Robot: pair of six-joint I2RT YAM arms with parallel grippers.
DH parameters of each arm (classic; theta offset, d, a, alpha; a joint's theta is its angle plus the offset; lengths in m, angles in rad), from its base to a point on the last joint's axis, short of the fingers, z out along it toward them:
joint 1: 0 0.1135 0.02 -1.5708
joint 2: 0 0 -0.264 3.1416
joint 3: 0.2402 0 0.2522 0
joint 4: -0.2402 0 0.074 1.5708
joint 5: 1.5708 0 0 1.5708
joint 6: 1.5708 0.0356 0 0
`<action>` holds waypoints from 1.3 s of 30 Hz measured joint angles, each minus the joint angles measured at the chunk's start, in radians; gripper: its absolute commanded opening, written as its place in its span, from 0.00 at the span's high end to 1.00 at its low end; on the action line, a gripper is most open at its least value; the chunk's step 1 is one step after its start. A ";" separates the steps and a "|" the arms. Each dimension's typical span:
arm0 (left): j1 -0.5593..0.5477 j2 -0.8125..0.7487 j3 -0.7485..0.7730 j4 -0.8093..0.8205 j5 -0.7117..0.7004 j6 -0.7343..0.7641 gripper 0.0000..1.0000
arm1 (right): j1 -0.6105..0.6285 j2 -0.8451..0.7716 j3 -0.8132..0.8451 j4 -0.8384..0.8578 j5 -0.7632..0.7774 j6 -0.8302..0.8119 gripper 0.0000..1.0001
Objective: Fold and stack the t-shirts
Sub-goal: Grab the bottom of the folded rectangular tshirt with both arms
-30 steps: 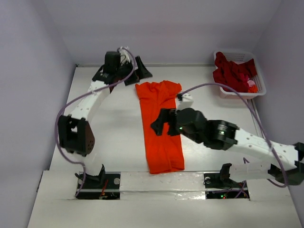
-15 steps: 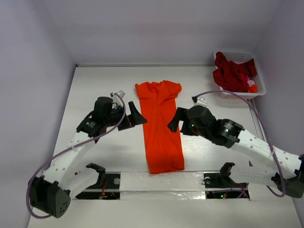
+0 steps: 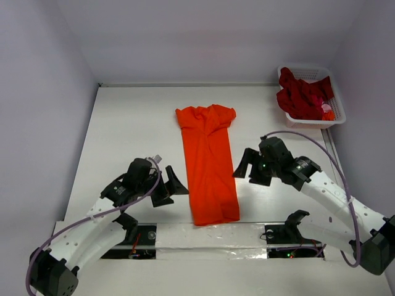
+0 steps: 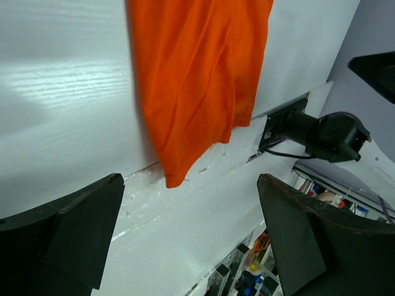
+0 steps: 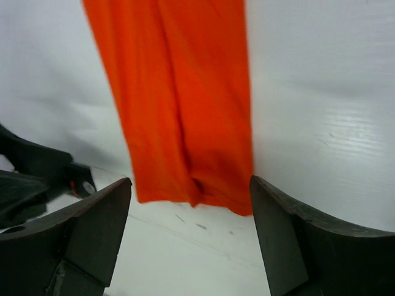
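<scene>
1. Closest to us, at the front of the white desk [image 3: 136,135], lies the hem of the bright orange short-sleeved cloth t-shirt [image 3: 207,160]. It lies flat down the middle of the desk as a long narrow strip, hem towards the arm bases and collar end away.
2. The left claw [image 3: 170,189] sits low, just beside the strip's left edge and near the hem. Its jaws are spread wide with nothing between them. The left wrist view looks past both fingers [image 4: 62,240] at bare desk and the hem corner.
3. The right claw [image 3: 250,172] faces the strip's right edge, a touch further up the desk. Its jaws are also apart and empty, with no cloth touched.
4. My read is that the lengthwise fold is done. The step in hand looks like the cross fold, hem up towards collar.
5. To do it well, each claw wants one near corner and should pinch every layer at once. Catching the top layer alone would likely pull the strip open. Both arms should lift level and together so the strip does not twist. They should then carry the hem away from the bases, lay it edge on edge, and let go only once the cloth lies flat.
6. In the far right corner stands the white plastic lattice basket [image 3: 336,115], heaped with dark red t-shirts [image 3: 299,92]. It is well apart from both claws, and those shirts are not yet folded.
</scene>
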 measured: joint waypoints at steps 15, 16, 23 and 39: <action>-0.146 0.083 -0.003 0.000 0.032 -0.065 0.18 | -0.133 0.124 -0.207 0.079 -0.394 -0.102 0.24; -0.161 0.076 -0.006 0.004 0.031 -0.077 0.17 | -0.135 0.122 -0.225 0.079 -0.408 -0.103 0.24; -0.311 0.051 -0.067 0.060 0.019 -0.189 0.19 | -0.137 0.026 -0.290 0.082 -0.473 -0.109 0.23; -0.549 0.325 -0.072 0.267 -0.214 -0.417 0.31 | -0.137 0.005 -0.379 0.146 -0.483 -0.108 0.26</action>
